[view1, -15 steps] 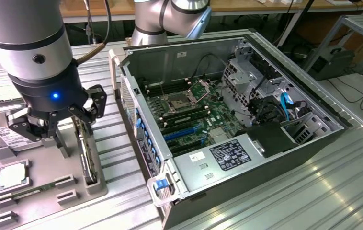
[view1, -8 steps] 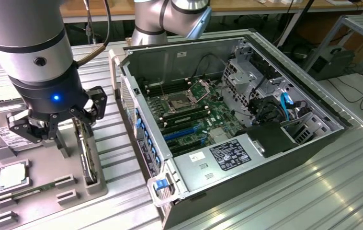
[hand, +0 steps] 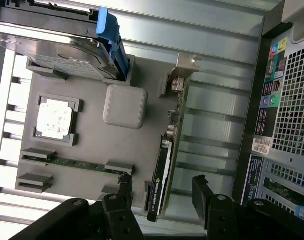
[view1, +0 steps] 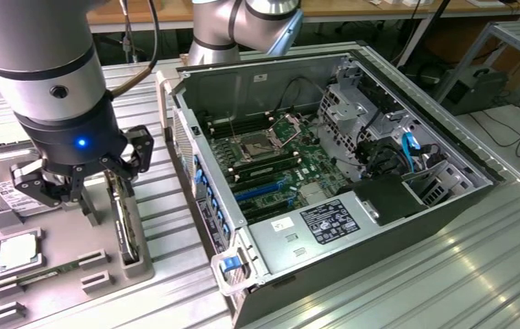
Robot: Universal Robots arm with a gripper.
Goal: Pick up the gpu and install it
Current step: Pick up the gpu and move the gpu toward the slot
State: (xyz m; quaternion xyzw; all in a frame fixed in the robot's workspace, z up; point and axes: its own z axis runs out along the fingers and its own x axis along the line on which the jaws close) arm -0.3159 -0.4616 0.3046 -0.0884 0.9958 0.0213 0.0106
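black gpu (hand: 163, 170) on edge in tray (hand: 92, 147)

**Surface** (view1: 479, 267) below me: bare ribbed metal, pale slats. Two items lie directly on it.

1. **Computer case** (view1: 361, 281): dark, on its side, panel off, interior facing up. It is on the exterior view's right.
2. **Grey tray** (hand: 92, 145): flat, just beside the case, on the exterior view's left. I count on it:
   - hard drive (hand: 57, 50), silver, standing on its edge at one end
   - CPU (hand: 54, 117), square and silver, in a low frame
   - memory stick (hand: 72, 163), green, lying in clips
   - raised block (hand: 124, 105), plain grey
   - gpu (hand: 162, 170), standing on its long edge in a slot along the tray's side nearest the case
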